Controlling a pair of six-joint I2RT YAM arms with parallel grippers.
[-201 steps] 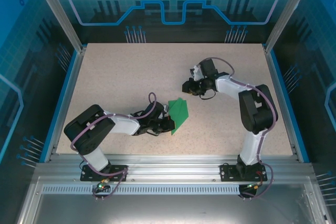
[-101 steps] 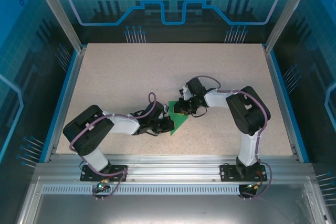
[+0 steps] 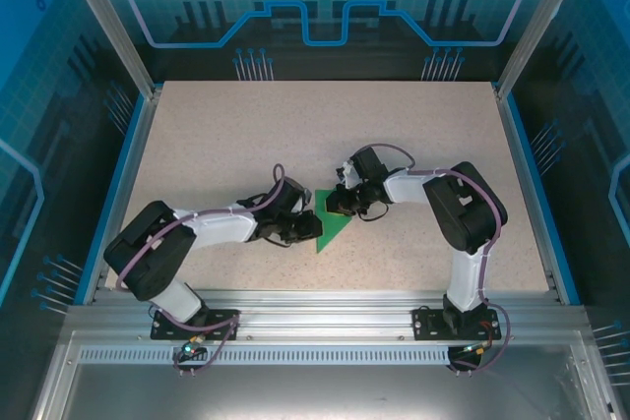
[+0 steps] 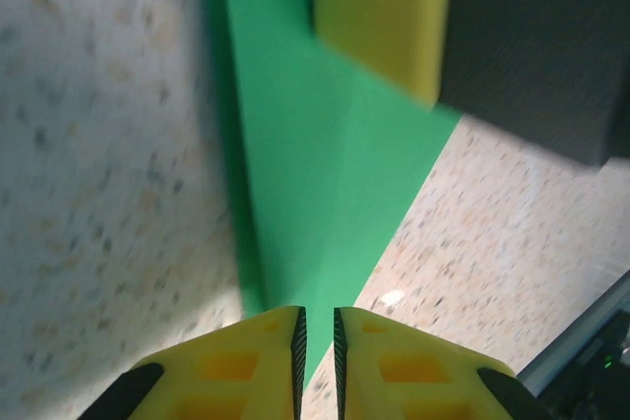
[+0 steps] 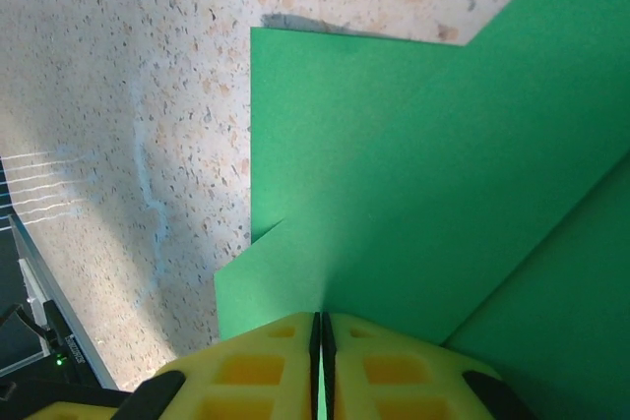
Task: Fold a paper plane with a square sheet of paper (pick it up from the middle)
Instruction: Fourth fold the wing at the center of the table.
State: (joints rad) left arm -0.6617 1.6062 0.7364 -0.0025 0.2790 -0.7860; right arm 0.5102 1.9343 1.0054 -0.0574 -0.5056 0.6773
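Left arm (image 3: 212,226): stretched low from its base, forearm angled toward the table's centre, wrist pitched down. Left gripper (image 4: 317,341): yellow fingers (image 4: 236,366) parted by a narrow slit.

Right arm (image 3: 463,206): upper link upright, elbow sharply bent, forearm reaching left toward the centre. Right gripper (image 5: 320,341): fingers pressed together, a hairline seam between them.

The two grippers face each other, close together mid-table. In the left wrist view, one yellow pad (image 4: 389,17) of the right gripper sits just ahead of the left fingers.

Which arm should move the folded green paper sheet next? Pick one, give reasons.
Right, probably. The right gripper is shut on the folded bright-green paper sheet; the left gripper shows a narrow gap at the sheet's tip.
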